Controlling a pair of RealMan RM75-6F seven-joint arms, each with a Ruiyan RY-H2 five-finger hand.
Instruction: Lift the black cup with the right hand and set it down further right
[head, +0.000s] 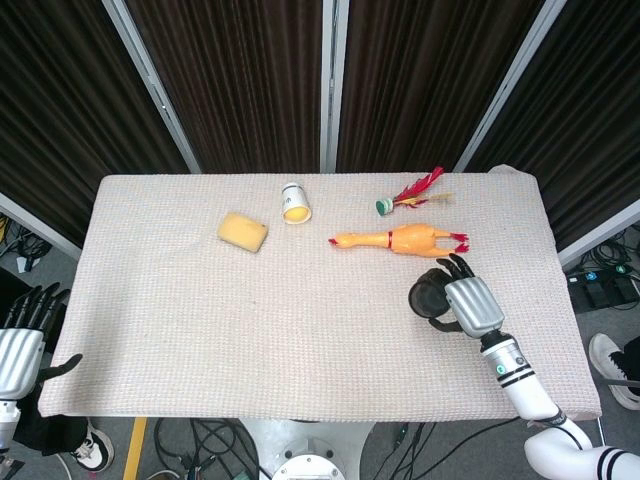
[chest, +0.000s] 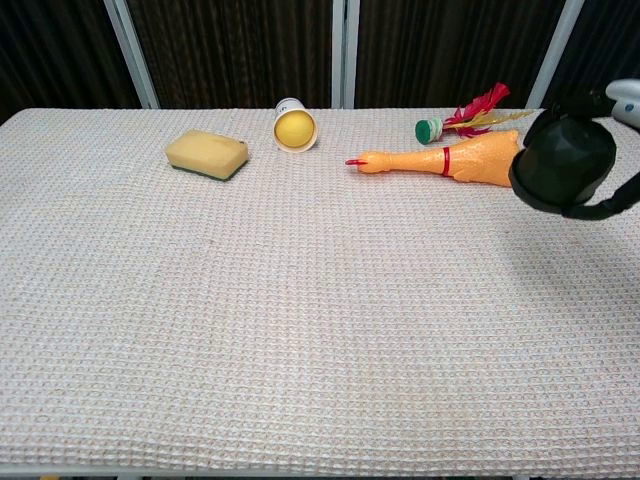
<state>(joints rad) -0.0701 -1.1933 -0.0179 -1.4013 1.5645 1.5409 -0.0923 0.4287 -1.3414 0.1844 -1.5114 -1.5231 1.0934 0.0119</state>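
Observation:
The black cup (head: 428, 296) is gripped by my right hand (head: 470, 305), whose fingers wrap its right side. In the chest view the black cup (chest: 560, 162) hangs above the cloth at the right, covering the tail end of the rubber chicken (chest: 445, 160), with a faint shadow under it. Only a sliver of the right hand (chest: 626, 100) shows there, at the frame's edge. My left hand (head: 22, 342) rests off the table's front-left corner, fingers apart, holding nothing.
A rubber chicken (head: 398, 240) lies just behind the cup. A feathered shuttlecock (head: 410, 194), a white cup on its side (head: 294, 202) and a yellow sponge (head: 243, 232) sit along the far side. The table's right edge (head: 560, 290) is close to the hand.

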